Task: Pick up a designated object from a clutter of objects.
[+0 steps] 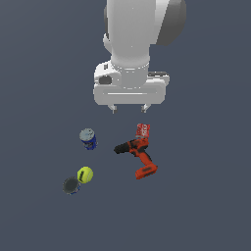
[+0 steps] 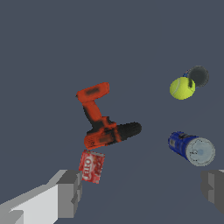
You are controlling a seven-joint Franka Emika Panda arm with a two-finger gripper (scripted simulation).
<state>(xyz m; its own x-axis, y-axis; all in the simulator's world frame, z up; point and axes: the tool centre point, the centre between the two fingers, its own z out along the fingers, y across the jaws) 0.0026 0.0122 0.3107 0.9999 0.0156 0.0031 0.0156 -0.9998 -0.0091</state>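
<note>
The designated object, a small blue can (image 1: pixel 88 138) (image 2: pixel 191 148) with a silvery-grey top, stands upright on the floor toward the exterior view's left. My gripper (image 1: pixel 130 107) (image 2: pixel 142 192) hangs open well above the clutter of objects, up and to the exterior view's right of the blue can, with nothing between its fingers (image 2: pixel 69 193). The red and black power drill (image 1: pixel 137 154) (image 2: pixel 103 119) lies on its side below the gripper, and the small red can (image 1: pixel 143 130) (image 2: pixel 92 166) rests by its back end.
A yellow-green tennis ball (image 1: pixel 85 174) (image 2: pixel 182 88) touches a dark grey-topped can (image 1: pixel 71 185) (image 2: pixel 197 76) near the exterior view's lower left. All items rest on a flat dark grey floor (image 1: pixel 206 196).
</note>
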